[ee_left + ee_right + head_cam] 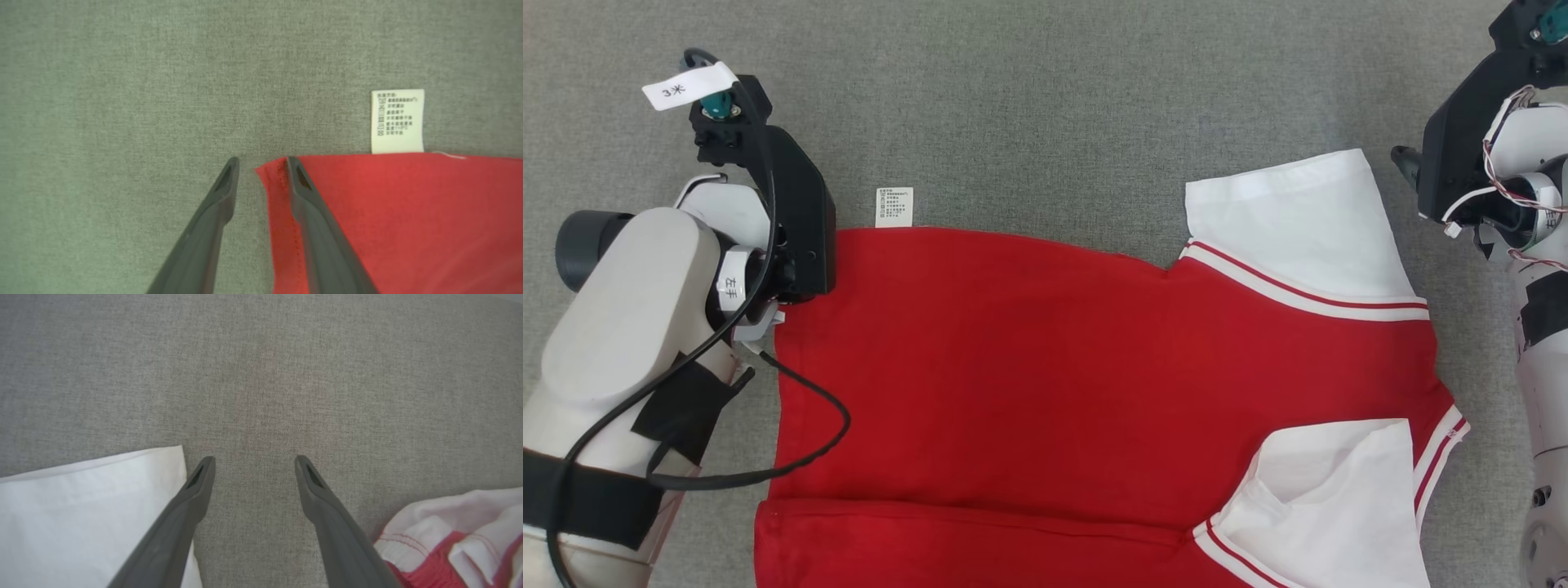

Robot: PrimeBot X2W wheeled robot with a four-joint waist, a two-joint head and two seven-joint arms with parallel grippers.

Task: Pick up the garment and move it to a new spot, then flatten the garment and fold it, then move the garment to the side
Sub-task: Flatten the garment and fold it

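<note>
Red and white, the garment point(1045, 367) lies spread on the grey cloth surface point(1045, 98), its care label point(894, 207) past the far edge. From the lower left the left forearm point(621, 327) angles up, wrist tipped down at the garment's corner; the left gripper point(263, 163) stands parted, one finger on grey cloth, the other over the red hem, nothing clamped. The right gripper point(254, 461), spread wide and empty, hangs over bare cloth between a white sleeve point(81, 506) and bunched red-and-white trim point(449, 547).
</note>
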